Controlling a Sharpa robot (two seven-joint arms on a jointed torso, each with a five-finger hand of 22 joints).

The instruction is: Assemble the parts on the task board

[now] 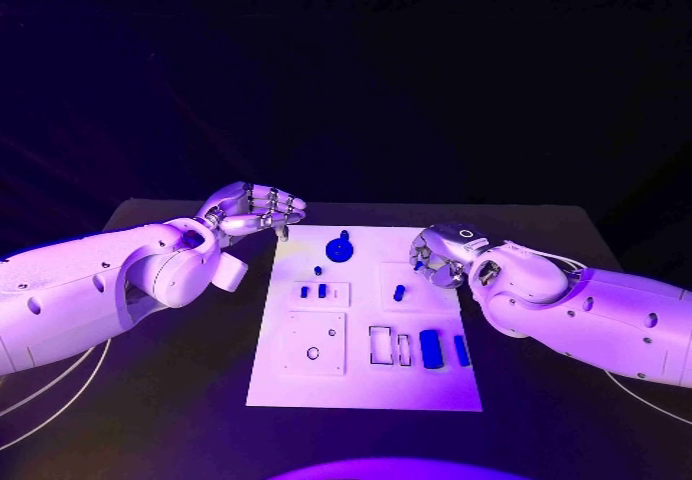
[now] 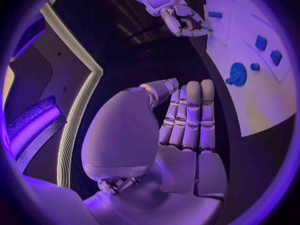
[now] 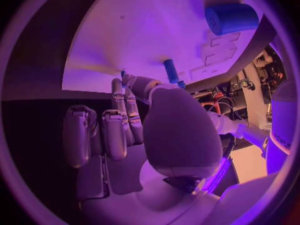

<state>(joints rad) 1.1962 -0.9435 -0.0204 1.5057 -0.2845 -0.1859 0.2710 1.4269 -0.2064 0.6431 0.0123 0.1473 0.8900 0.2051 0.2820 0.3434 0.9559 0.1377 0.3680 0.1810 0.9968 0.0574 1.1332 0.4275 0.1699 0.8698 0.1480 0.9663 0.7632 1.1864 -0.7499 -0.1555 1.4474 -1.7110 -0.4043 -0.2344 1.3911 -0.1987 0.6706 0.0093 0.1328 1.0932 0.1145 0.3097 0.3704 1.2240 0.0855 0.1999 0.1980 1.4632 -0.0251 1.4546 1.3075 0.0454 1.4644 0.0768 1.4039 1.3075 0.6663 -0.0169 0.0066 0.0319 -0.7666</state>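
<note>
Early stage: blue parts [image 1: 431,349] mostly lie loose on task board [image 1: 361,385]. Left hand [image 1: 260,212] curled, empty, upper left; right hand [image 1: 444,254] curled at board's right edge, contents unclear.

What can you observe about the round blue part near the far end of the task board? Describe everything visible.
The round blue part is a dark blue disc with a small stub at its far edge; the left wrist view shows a ringed face with a centre hub. It looks like plastic. It sits on the white task board, near the far edge, with a tiny blue piece just nearer the robot. Neither the left hand nor the right hand touches it.
</note>
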